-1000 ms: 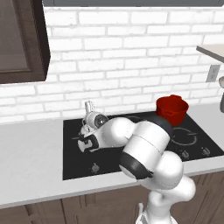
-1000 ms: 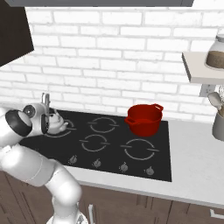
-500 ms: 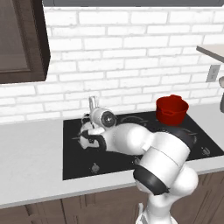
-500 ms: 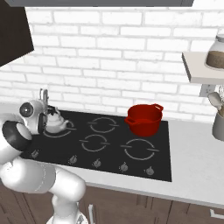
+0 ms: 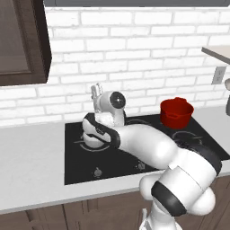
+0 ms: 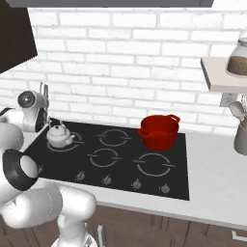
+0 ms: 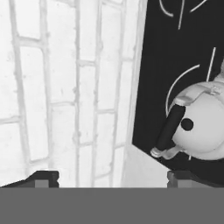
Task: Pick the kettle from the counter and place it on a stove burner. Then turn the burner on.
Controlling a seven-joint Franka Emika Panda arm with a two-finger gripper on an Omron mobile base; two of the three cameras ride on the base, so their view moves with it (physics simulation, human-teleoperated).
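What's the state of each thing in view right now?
kettle: upright on the rear left burner ring, lid on, not gripped
gripper: open, off the kettle, fingers spread
red pot: upright on the cooktop, no lid
cooktop: no glow at any ring
knobs: position too small to tell

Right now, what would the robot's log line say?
kettle: on the cooktop's rear left burner | gripper: open, off the kettle | red pot: rear right | burner on: cannot tell
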